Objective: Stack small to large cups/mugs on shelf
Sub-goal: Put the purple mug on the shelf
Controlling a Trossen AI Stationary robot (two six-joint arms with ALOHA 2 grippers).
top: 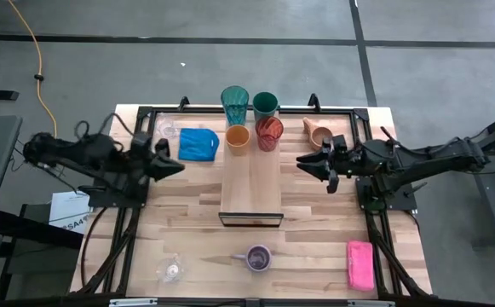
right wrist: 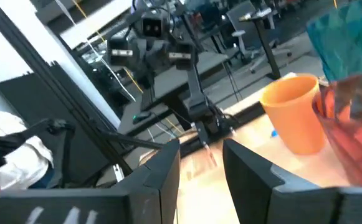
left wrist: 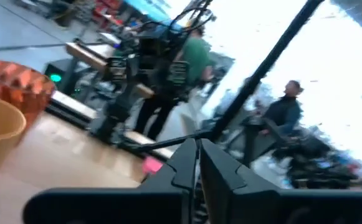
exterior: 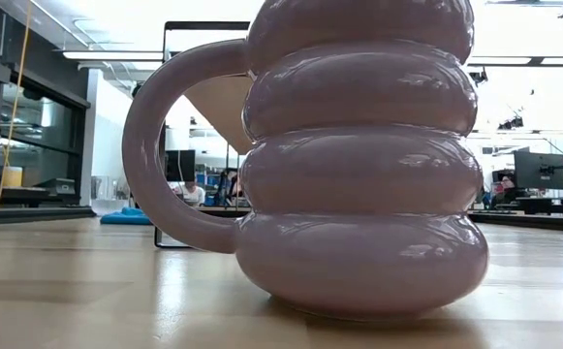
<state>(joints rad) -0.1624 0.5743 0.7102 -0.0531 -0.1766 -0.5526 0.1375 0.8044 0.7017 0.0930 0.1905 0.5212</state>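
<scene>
Four cups stood bunched at the far end of the shelf point(top: 251, 183): teal tumbler point(top: 234, 104), green cup point(top: 265, 104), orange cup point(top: 238, 136) and red cup point(top: 269, 133), the last two nearly touching. The tan mug point(top: 317, 132) stood upright beside the right gripper point(top: 312, 164), and the lavender mug point(top: 258, 257) sat near the front edge. My left gripper point(top: 175, 165) was pressed together on nothing beside the blue cloth point(top: 198, 143); the right one hung part-spread, empty. I judged that reaching into that cluster risked toppling a neighbour.

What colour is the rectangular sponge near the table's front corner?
Pink. The sponge shows best in the high view, lying on the wooden table.
</scene>
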